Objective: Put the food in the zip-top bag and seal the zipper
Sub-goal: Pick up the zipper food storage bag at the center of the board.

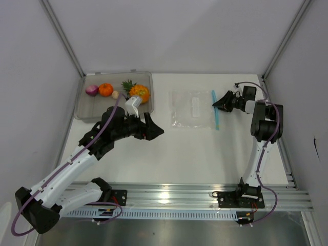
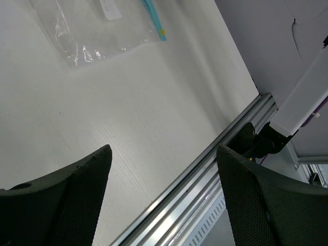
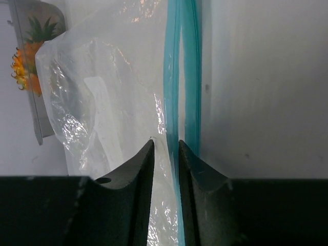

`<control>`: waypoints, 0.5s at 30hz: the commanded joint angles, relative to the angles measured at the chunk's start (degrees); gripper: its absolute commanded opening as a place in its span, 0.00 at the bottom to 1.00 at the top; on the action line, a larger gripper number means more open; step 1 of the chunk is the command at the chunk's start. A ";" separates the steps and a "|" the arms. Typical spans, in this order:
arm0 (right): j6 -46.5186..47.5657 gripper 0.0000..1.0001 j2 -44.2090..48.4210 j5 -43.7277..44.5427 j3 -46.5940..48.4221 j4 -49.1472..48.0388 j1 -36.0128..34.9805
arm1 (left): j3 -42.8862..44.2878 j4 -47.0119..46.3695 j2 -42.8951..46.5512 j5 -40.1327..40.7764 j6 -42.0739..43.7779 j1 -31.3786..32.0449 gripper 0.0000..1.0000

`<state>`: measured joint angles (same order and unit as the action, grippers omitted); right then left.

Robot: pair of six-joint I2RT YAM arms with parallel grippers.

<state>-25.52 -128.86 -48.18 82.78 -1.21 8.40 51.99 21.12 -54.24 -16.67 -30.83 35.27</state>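
Observation:
The clear zip-top bag [image 1: 192, 108] lies flat on the white table, its light blue zipper [image 1: 215, 117] along its right edge. My right gripper [image 1: 218, 104] is near the zipper's middle. In the right wrist view its jaws [image 3: 165, 143] stand almost closed with one blue lip [image 3: 171, 77] and clear film [image 3: 92, 102] between them; the other lip lies outside the right finger. The pineapple [image 1: 137, 91], orange [image 1: 105, 89], onion [image 1: 91, 90] and beige bulb [image 1: 115, 94] sit in the grey tray [image 1: 84, 110]. My left gripper [image 1: 154, 130] is open and empty, between tray and bag.
The left wrist view shows the open gripper [image 2: 163, 154] over bare table, the bag [image 2: 97, 31] far off, and the aluminium rail [image 2: 205, 179] at the near edge with the right arm's base [image 2: 261, 138]. Grey walls stand on both sides.

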 commanded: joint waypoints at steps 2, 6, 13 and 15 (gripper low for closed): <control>-3.57 0.20 -1.57 -5.33 2.03 -6.87 -3.04 | 2.07 -0.03 0.27 -0.12 1.39 0.51 0.84; -4.80 0.00 -0.35 -6.22 1.95 -8.45 -6.37 | 2.59 0.41 -0.34 -0.12 1.47 0.86 0.81; -3.13 0.00 13.09 4.64 -1.92 -0.12 -12.78 | 6.02 1.38 -4.64 2.16 1.39 3.66 0.76; -2.79 0.00 16.60 8.35 -2.27 5.59 -15.07 | 7.42 1.29 -6.39 2.42 1.12 4.37 0.75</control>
<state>-28.77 -121.25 -45.63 80.12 -0.01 -3.88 55.57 22.59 -59.13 -15.29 -30.39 38.35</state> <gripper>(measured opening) 0.007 0.752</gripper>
